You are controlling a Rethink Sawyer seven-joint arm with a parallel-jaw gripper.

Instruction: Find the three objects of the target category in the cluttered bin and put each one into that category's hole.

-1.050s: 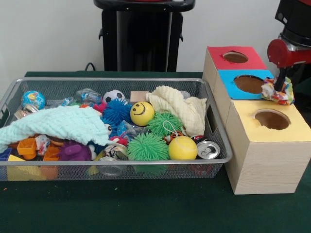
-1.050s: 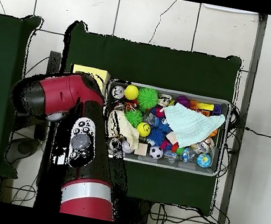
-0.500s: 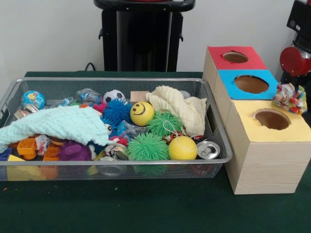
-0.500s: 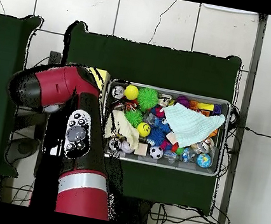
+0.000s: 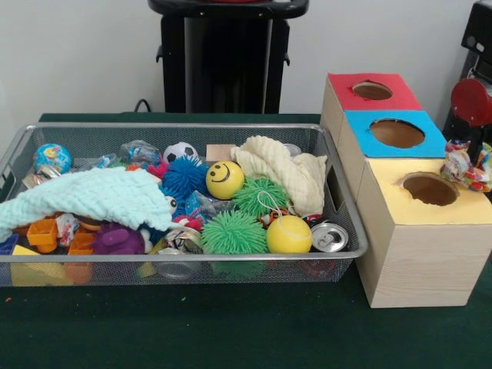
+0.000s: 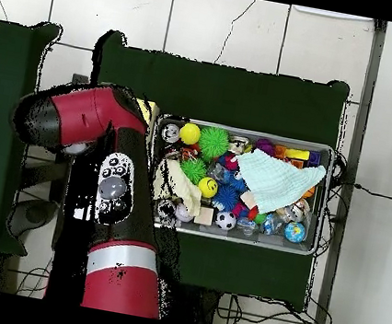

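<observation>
Red and black, the arm [image 6: 115, 193] covers the boxes in the overhead view. In the front view only a bit of it shows at the right edge, above a crumpled wrapper [image 5: 463, 163] of many colours. The wrapper hangs just past the far right side of the yellow box [image 5: 427, 231], beside its hole [image 5: 430, 188] and not in it. The tool [image 5: 470, 157] is mostly hidden by the wrapper and the edge, so you cannot tell if its fingers are apart or together.

Three boxes stand in a row on the green counter [image 5: 231, 330]. The red box [image 5: 370, 91] is at the back, the blue box [image 5: 393, 132] is in the middle, and the yellow box is in front. Each one has a round hole on top.

To the left sits a wire bin [image 5: 177, 257] full of stuff. A light green cloth [image 5: 84, 196] lies over the left part. A cream cloth [image 5: 280, 173] is bunched at the back right. Between them are a smiley ball [image 5: 224, 179], a spiky blue ball [image 5: 184, 177] and two spiky green balls [image 5: 234, 233]. A plain yellow ball [image 5: 289, 234] rests at the front, touching a can [image 5: 329, 237]. A small soccer ball [image 5: 181, 151] and a globe ball [image 5: 52, 157] sit at the back. Orange blocks [image 5: 42, 233] and a purple toy [image 5: 115, 240] lie under the green cloth's edge.
</observation>
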